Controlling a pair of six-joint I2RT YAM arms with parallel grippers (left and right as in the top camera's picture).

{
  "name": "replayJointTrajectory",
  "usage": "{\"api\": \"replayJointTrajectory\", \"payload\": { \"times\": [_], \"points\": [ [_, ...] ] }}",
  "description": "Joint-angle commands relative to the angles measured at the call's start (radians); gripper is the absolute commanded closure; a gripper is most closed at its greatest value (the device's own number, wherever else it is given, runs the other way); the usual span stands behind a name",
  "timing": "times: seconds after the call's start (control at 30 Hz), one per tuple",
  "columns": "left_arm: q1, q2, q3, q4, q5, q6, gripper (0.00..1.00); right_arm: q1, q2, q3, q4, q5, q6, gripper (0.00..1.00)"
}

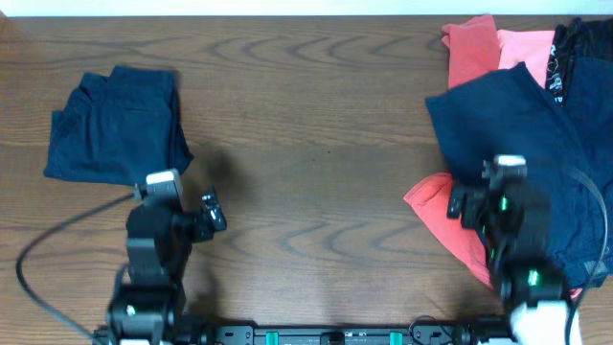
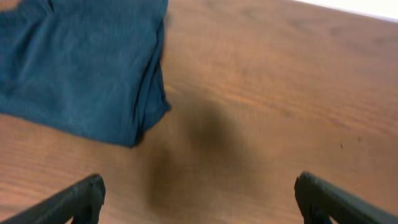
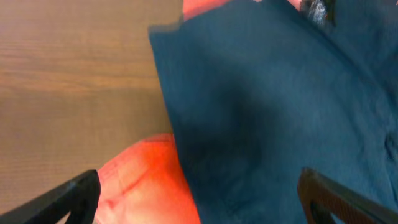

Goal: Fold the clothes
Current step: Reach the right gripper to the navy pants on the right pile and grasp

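From overhead, a folded navy garment (image 1: 115,125) lies flat at the table's (image 1: 316,115) far left. The unfolded clothes are heaped at the far right: a large navy piece (image 1: 508,125) on top, a coral-pink shirt (image 1: 436,206) showing from under its near edge and again behind it, and a black printed shirt (image 1: 575,48) in the far corner. The left gripper (image 1: 213,213) hovers over bare wood just near of the folded garment. The right gripper (image 1: 466,201) hangs over the near left edge of the heap.

In the left wrist view, the fingers (image 2: 74,199) stand wide apart with nothing between them. The folded garment's corner (image 2: 81,62) is ahead and to the left, clear of the fingers.

In the right wrist view, the fingers (image 3: 68,199) are likewise spread wide and empty, with navy cloth (image 3: 267,112) and a coral fold (image 3: 149,180) directly below. This view is blurred, but the tips hang well above the fabric.

The navy piece looks like soft, limp woven cloth, light but likely to drape and drag its neighbours along. Its bare left edge, where it overhangs the wood and the coral shirt, seems the best place to pinch. A shallow bite there should lift the top layer alone, whereas a deeper one risks catching the coral shirt too.
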Motion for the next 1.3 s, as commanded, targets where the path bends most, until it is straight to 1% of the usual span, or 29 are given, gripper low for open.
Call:
{"api": "replayJointTrajectory", "payload": {
  "times": [0.0,0.07,0.13,0.23,0.27,0.3,0.33,0.43,0.47,0.57,0.63,0.7,0.73,0.83,1.0,1.13,1.2,1.27],
  "points": [
    [0.005,0.14,0.144,-0.097,0.019,0.008,0.02,-0.026,0.232,0.195,-0.112,-0.014,0.014,0.01],
    [0.005,0.227,0.218,-0.172,0.019,0.008,0.02,-0.027,0.364,0.303,-0.186,-0.014,0.014,0.01],
    [0.005,0.301,0.273,-0.225,0.019,0.008,0.02,-0.027,0.468,0.375,-0.206,-0.04,0.023,0.01],
    [0.005,0.369,0.29,-0.23,0.019,0.008,0.02,-0.027,0.584,0.412,-0.192,-0.081,0.022,0.02],
    [0.005,0.389,0.29,-0.229,0.019,0.008,0.02,-0.027,0.617,0.412,-0.181,-0.08,0.022,0.1],
    [0.005,0.404,0.29,-0.227,0.019,0.008,0.02,-0.027,0.647,0.412,-0.175,-0.068,0.022,0.2],
    [0.005,0.418,0.29,-0.227,0.019,0.008,0.02,-0.027,0.677,0.41,-0.167,-0.05,0.022,0.25],
    [0.005,0.453,0.29,-0.227,0.019,0.008,0.02,-0.026,0.786,0.41,-0.116,-0.005,0.023,0.37],
    [0.005,0.459,0.29,-0.227,0.019,0.008,0.02,-0.027,0.81,0.41,-0.102,-0.006,0.023,0.38],
    [0.005,0.467,0.29,-0.22,0.019,0.008,0.02,-0.027,0.877,0.41,-0.06,-0.005,0.023,0.49],
    [0.005,0.468,0.29,-0.217,0.019,0.008,0.02,-0.027,0.911,0.41,-0.031,-0.005,0.023,0.54],
    [0.005,0.468,0.29,-0.215,0.019,0.008,0.02,-0.027,0.935,0.41,-0.007,-0.003,0.023,0.63],
    [0.005,0.468,0.29,-0.215,0.019,0.008,0.02,-0.027,0.945,0.41,0.001,0.0,0.023,0.71],
    [0.005,0.468,0.29,-0.215,0.019,0.008,0.02,-0.027,0.951,0.41,0.009,0.002,0.023,0.99],
    [0.005,0.468,0.29,-0.215,0.019,0.008,0.02,-0.027,0.891,0.45,-0.02,0.014,0.026,0.99],
    [0.005,0.468,0.29,-0.212,0.019,0.008,0.02,-0.026,0.785,0.542,-0.091,0.013,0.026,0.99],
    [0.005,0.468,0.29,-0.212,0.019,0.008,0.02,-0.017,0.74,0.586,-0.134,-0.028,0.026,0.99],
    [0.005,0.468,0.29,-0.211,0.019,0.008,0.02,0.005,0.7,0.624,-0.169,-0.129,0.026,0.99]
  ]
}}
